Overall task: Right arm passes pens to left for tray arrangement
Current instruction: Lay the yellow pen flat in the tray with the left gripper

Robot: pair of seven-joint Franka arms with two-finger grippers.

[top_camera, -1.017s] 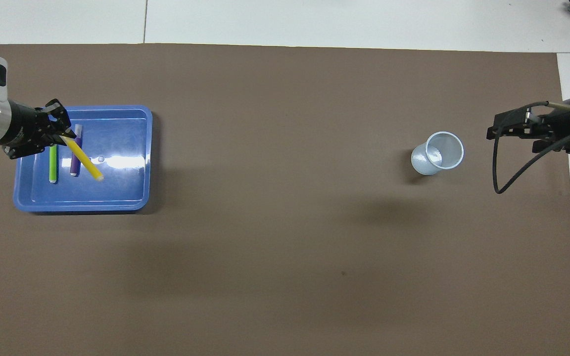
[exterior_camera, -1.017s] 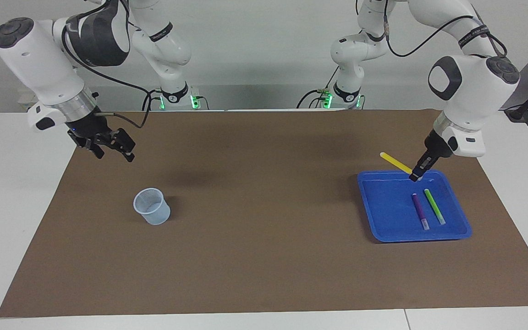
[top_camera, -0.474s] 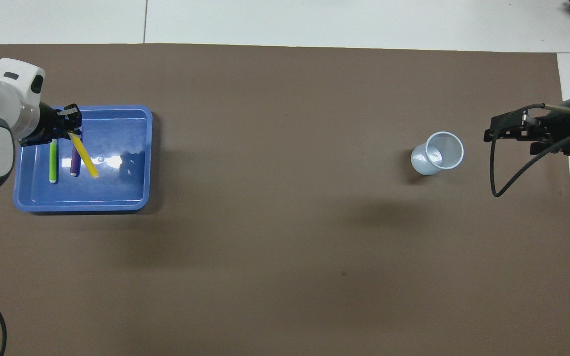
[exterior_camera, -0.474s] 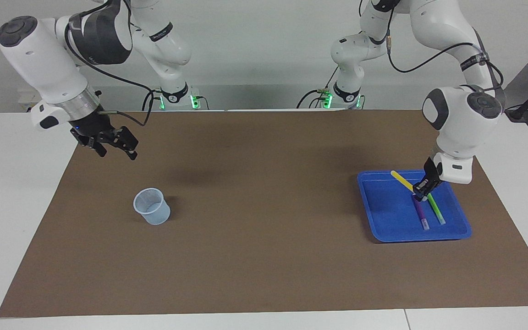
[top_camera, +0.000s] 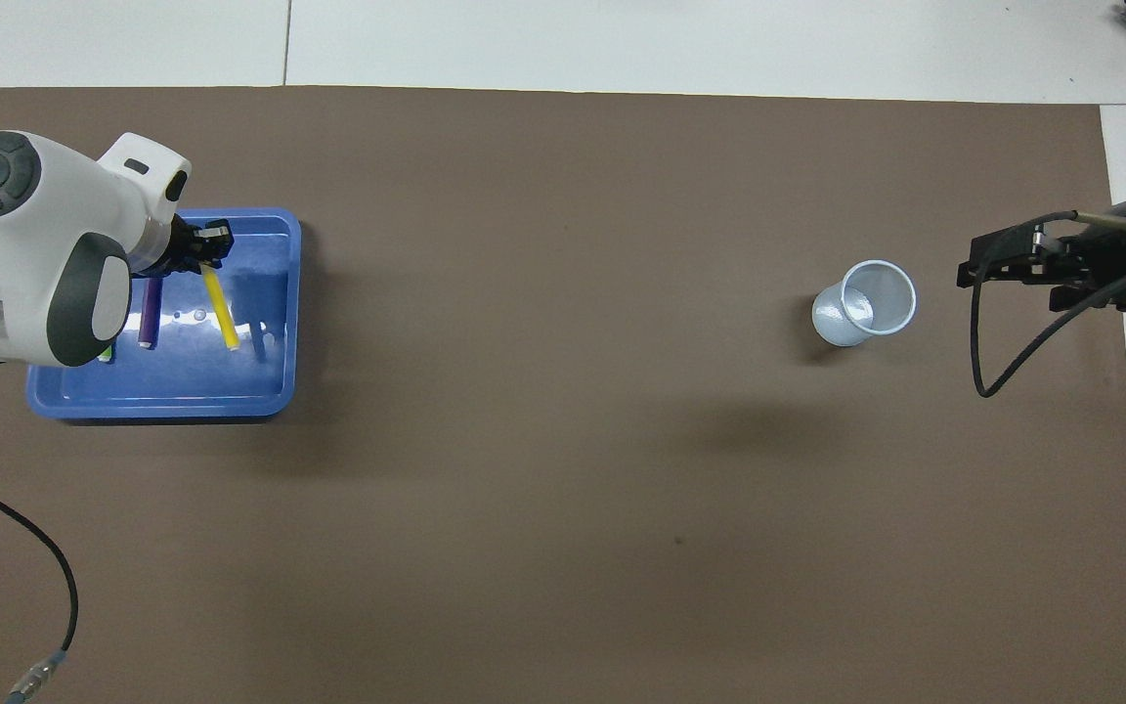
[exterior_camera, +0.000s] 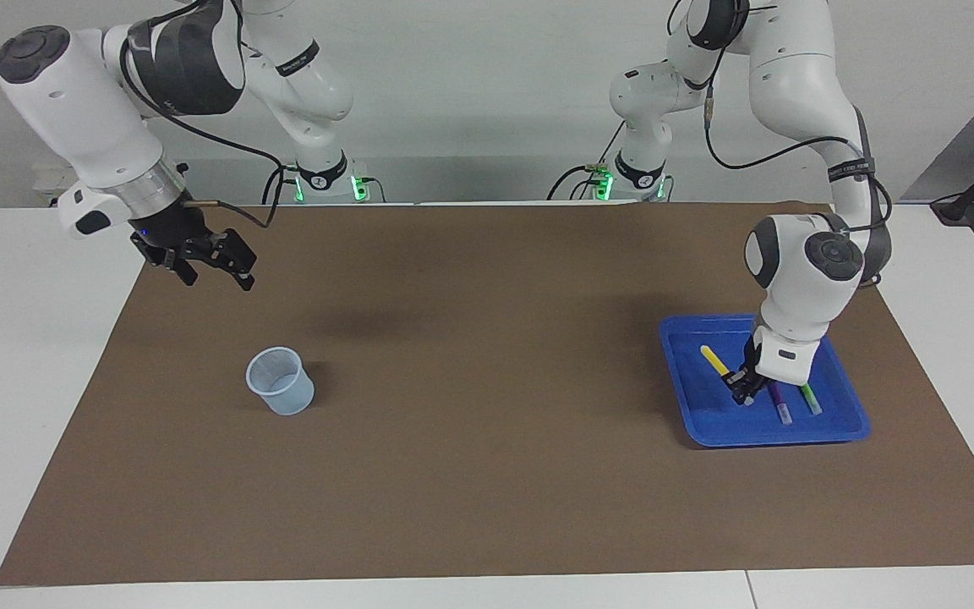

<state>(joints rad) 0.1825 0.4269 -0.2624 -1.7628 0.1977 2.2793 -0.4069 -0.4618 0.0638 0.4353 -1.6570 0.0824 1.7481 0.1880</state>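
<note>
No text can be read

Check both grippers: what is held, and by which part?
Left gripper, low in the tray, grips the yellow pen at one end. Right gripper holds nothing.

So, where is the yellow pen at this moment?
The yellow pen is held by the left gripper low over the blue tray, beside the purple pen, at the left arm's end of the table.
</note>
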